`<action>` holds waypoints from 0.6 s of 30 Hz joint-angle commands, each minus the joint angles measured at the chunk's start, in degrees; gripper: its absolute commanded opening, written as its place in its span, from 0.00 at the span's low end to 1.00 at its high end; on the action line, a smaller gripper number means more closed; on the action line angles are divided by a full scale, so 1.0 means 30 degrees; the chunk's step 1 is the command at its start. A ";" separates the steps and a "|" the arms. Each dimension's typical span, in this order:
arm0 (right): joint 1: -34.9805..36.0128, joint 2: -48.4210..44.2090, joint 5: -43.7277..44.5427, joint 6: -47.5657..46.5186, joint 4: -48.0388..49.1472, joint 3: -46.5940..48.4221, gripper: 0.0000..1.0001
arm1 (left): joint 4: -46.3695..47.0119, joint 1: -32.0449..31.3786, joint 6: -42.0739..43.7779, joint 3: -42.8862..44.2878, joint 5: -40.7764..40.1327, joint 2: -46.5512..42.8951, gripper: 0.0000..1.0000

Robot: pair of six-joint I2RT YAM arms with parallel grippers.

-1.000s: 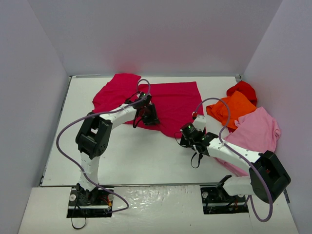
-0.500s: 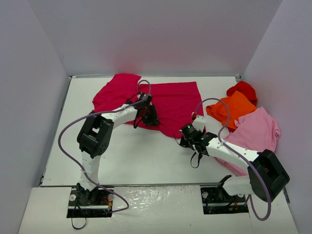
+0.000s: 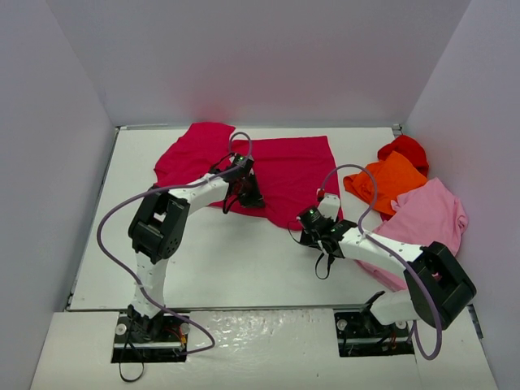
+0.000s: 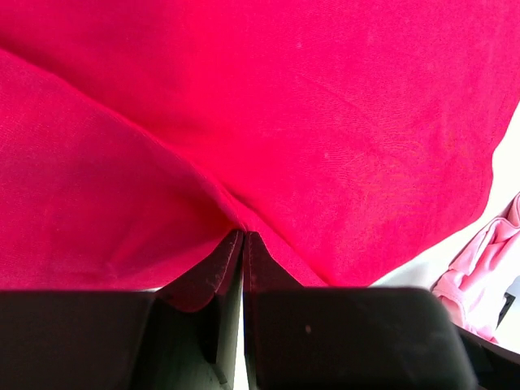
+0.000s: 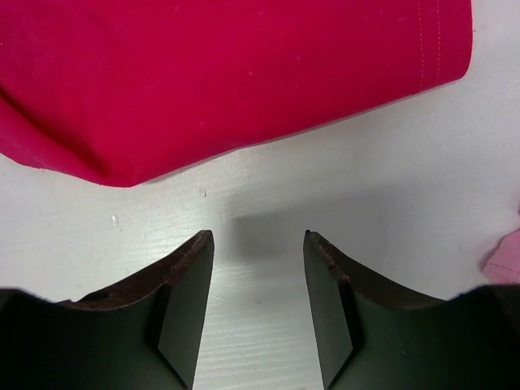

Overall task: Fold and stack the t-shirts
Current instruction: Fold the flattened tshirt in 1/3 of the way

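Newly clamped since a second ago with the left gripper (image 4: 244, 237), pinching a pucker of the crimson t-shirt (image 4: 325, 122) at its tips. Nudged closer with the right gripper (image 5: 258, 244), jaws apart over the bare table (image 5: 366, 162), crimson hem just ahead. Off to its right: pink t-shirt (image 3: 431, 215), orange t-shirt (image 3: 392, 179), red t-shirt (image 3: 406, 149).

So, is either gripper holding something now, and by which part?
The left gripper is shut on the crimson t-shirt, pinching a fold of cloth by its near edge. The right gripper is open above the table and holds nothing.
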 commanded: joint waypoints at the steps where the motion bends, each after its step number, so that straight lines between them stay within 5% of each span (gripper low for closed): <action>1: -0.0119 -0.0386 0.0469 -0.0059 0.0486 -0.0119 0.43 | 0.0639 0.0139 0.0177 -0.0016 -0.0267 -0.1785 0.00; 7: -0.0059 -0.0616 -0.0028 -0.0057 0.0903 -0.0489 0.24 | 0.0121 0.0159 0.0429 0.0188 -0.1165 -0.2993 0.00; 9: 0.0024 -0.0727 -0.0637 0.0082 0.1374 -0.0876 0.04 | 0.0119 0.0159 0.0513 0.0384 -0.1500 -0.3272 0.00; 18: 0.1628 -0.0222 -0.2400 0.2362 0.5515 -0.3814 0.00 | -0.0633 0.0180 0.1239 0.1935 -0.1884 -0.3704 0.00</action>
